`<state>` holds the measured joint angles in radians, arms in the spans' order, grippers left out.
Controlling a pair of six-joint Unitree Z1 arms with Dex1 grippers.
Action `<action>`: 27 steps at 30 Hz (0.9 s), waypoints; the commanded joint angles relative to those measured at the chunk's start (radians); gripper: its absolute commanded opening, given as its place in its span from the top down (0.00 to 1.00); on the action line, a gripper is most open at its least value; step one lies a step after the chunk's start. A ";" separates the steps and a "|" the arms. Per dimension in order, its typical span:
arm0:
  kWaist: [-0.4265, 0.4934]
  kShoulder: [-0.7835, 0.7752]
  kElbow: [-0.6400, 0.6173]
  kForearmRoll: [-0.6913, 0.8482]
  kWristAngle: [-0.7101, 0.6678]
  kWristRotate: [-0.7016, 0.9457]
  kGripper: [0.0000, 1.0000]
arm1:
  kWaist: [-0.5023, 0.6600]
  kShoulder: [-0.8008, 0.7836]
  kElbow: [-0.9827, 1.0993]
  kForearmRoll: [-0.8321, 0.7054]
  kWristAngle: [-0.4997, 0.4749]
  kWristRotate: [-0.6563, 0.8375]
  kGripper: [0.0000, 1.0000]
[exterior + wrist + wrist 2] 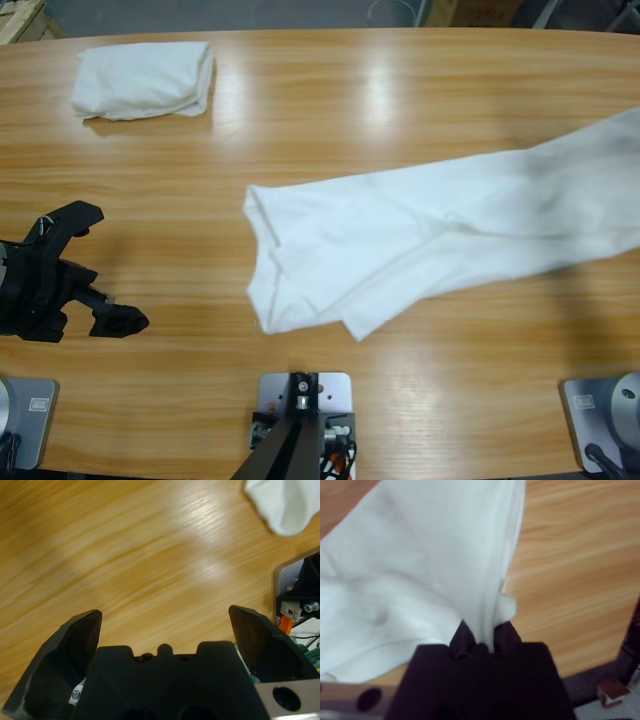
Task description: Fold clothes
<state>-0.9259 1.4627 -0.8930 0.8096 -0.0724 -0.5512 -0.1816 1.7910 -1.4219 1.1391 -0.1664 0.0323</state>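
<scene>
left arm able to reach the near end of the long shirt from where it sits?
Probably yes. The left gripper is open and holds nothing, and only bare table lies between it and the near end of the T-shirt.

On my screens, a plain white T-shirt point(430, 240) stretches across the honey-brown table point(300, 120), its wood grain streaked lengthwise and glossed with pale glare. A second white shirt point(145, 78) lies folded. Both pincers, left point(95, 270) and right point(482, 635), are black.

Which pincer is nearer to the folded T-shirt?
Left. The left pincer hangs open below the folded T-shirt; the right pincer grips the long T-shirt beyond the table's right side.
</scene>
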 commanded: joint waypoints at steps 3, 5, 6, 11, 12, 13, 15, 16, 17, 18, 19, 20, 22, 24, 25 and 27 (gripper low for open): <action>-0.008 0.027 0.040 -0.017 0.010 -0.018 0.01 | 0.385 -0.175 -0.111 0.257 0.068 0.107 1.00; -0.008 0.020 0.039 -0.022 0.010 -0.034 0.01 | 0.515 -0.147 -0.147 0.280 0.082 0.160 1.00; -0.008 0.013 0.038 -0.023 0.011 -0.042 0.01 | 0.563 -0.124 -0.168 0.286 0.090 0.180 1.00; -0.008 -0.032 0.048 -0.021 0.024 -0.068 0.01 | 0.771 0.006 -0.308 0.333 0.117 0.266 1.00; -0.008 -0.042 0.051 -0.022 0.025 -0.073 0.01 | 0.800 0.031 -0.334 0.341 0.127 0.275 1.00; -0.008 -0.052 0.055 -0.022 0.026 -0.078 0.01 | 0.827 0.058 -0.360 0.350 0.131 0.282 1.00; -0.008 -0.059 0.060 -0.023 0.033 -0.083 0.01 | 0.876 0.106 -0.422 0.374 0.142 0.293 1.00; -0.008 -0.062 0.062 -0.022 0.035 -0.084 0.01 | 0.901 0.129 -0.459 0.388 0.146 0.299 1.00; -0.008 -0.062 0.064 -0.023 0.037 -0.084 0.01 | 0.926 0.154 -0.495 0.402 0.152 0.305 1.00; -0.008 -0.062 0.065 -0.023 0.040 -0.083 0.01 | 0.949 0.178 -0.528 0.414 0.157 0.311 1.00; -0.008 -0.062 0.067 -0.023 0.043 -0.083 0.01 | 0.970 0.200 -0.554 0.422 0.164 0.317 1.00; -0.008 -0.063 0.068 -0.023 0.047 -0.084 0.01 | 0.988 0.220 -0.575 0.427 0.174 0.323 1.00; -0.008 -0.064 0.070 -0.023 0.051 -0.084 0.01 | 1.017 0.256 -0.608 0.432 0.185 0.330 1.00; -0.008 -0.065 0.077 -0.023 0.051 -0.084 0.01 | 1.046 0.292 -0.646 0.446 0.200 0.331 1.00; -0.008 -0.066 0.081 -0.023 0.051 -0.084 0.01 | 1.061 0.306 -0.665 0.457 0.206 0.331 1.00; -0.008 -0.067 0.094 -0.028 0.051 -0.084 0.01 | 1.096 0.323 -0.680 0.465 0.212 0.331 1.00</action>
<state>-0.9273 1.4137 -0.8551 0.7980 -0.0384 -0.6229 0.8264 1.9884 -2.0260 1.5098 0.0072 0.3489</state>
